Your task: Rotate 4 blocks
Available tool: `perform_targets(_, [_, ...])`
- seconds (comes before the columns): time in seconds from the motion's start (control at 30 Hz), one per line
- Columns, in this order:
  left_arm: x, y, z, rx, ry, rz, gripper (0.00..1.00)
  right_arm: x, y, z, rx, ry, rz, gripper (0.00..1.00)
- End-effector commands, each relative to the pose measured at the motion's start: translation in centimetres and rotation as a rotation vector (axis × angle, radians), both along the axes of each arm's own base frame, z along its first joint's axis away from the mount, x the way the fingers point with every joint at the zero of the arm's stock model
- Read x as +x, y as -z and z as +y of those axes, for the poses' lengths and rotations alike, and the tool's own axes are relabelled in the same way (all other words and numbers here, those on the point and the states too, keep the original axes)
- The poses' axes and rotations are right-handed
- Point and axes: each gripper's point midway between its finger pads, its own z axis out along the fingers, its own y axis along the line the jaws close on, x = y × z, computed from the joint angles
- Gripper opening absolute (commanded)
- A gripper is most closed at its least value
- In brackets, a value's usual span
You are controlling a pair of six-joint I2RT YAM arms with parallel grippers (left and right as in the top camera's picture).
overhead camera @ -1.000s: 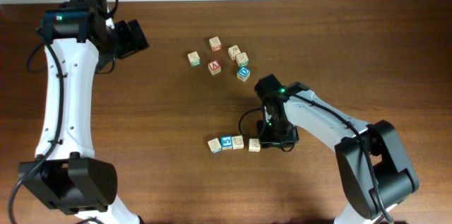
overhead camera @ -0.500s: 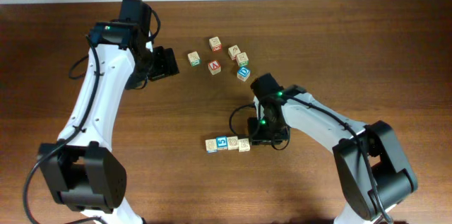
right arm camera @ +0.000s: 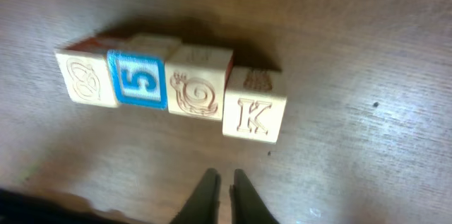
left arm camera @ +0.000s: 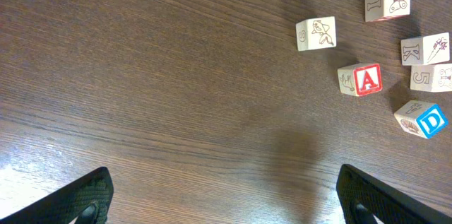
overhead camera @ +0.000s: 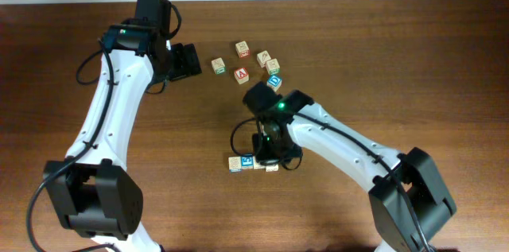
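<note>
Now right gripper (right arm camera: 224, 177) just closed empty, blocks (right arm camera: 138, 79) slid toward 9 o'clock; looks nudged, not rotated. Left gripper (left arm camera: 226, 192) spread.

Near row: the blue-faced block (right arm camera: 138, 79) reads "5"; the right-end block (right arm camera: 253, 114) "K"; far cluster: the red-faced cube (left arm camera: 367, 79) reads "A"; the blue-faced cube (left arm camera: 429, 120) "D"; the butterfly cube (left arm camera: 387, 3) "I"; the flower cube (left arm camera: 424, 49) "K"; the pale cube (left arm camera: 431, 78) beside it "5".

Four wooden blocks (right arm camera: 194, 91) lie touching in a row, K block (right arm camera: 254, 114) slightly askew
</note>
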Motion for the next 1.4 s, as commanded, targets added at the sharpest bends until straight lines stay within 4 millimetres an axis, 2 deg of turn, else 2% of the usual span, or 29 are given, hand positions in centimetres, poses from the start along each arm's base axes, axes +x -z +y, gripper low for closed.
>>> perform_targets(0.0, [0.0,0.1,0.2,0.013,-0.005,0.001,1.00,-1.6,1.2,-0.3,-0.070,-0.040,-0.010,0.04])
perform_targets(0.13, [0.0,0.1,0.2,0.012,-0.005,0.002,1.00,-2.3,3.2,-1.3,-0.115,-0.053,0.017,0.04])
perform_targets(0.3, [-0.1,0.1,0.1,0.010,-0.004,0.006,1.00,-2.2,5.0,-0.8,-0.099,-0.091,0.043,0.04])
perform_targets(0.6, [-0.2,0.2,0.0,0.007,-0.002,0.010,1.00,-1.2,4.9,-1.5,-0.068,-0.075,0.053,0.04])
perform_targets(0.87, [-0.2,0.2,0.0,0.006,-0.002,0.010,1.00,-0.8,4.6,-0.7,-0.023,-0.144,0.035,0.04])
perform_targets(0.93, [-0.2,0.2,0.0,0.004,-0.001,0.010,1.00,-0.3,3.4,-0.4,-0.024,-0.152,0.029,0.04])
perform_targets(0.97, [-0.2,0.2,0.0,0.003,-0.001,0.010,1.00,0.0,2.5,-0.2,-0.019,-0.152,0.022,0.04])
perform_targets(1.0, [-0.2,0.2,0.0,0.006,-0.002,0.009,1.00,0.9,0.0,0.6,0.005,-0.160,-0.011,0.04])
perform_targets(1.03, [0.0,0.1,0.4,0.015,-0.010,-0.001,1.00,1.6,-1.5,1.5,0.038,-0.161,-0.043,0.04])
perform_targets(1.07, [0.4,0.0,1.0,0.019,-0.025,-0.014,1.00,1.9,-1.7,2.3,0.064,-0.167,-0.063,0.04])
perform_targets(1.17, [1.4,-0.4,4.1,0.016,-0.098,-0.055,1.00,1.2,-1.5,5.8,0.122,-0.166,-0.097,0.04])
perform_targets(1.27, [1.4,-0.4,6.6,0.017,-0.156,-0.057,1.00,-0.9,0.0,8.4,0.069,-0.132,-0.111,0.04])
perform_targets(1.37, [1.3,-0.4,7.2,0.018,-0.168,-0.053,1.00,-2.3,1.3,8.5,0.018,-0.115,-0.073,0.04])
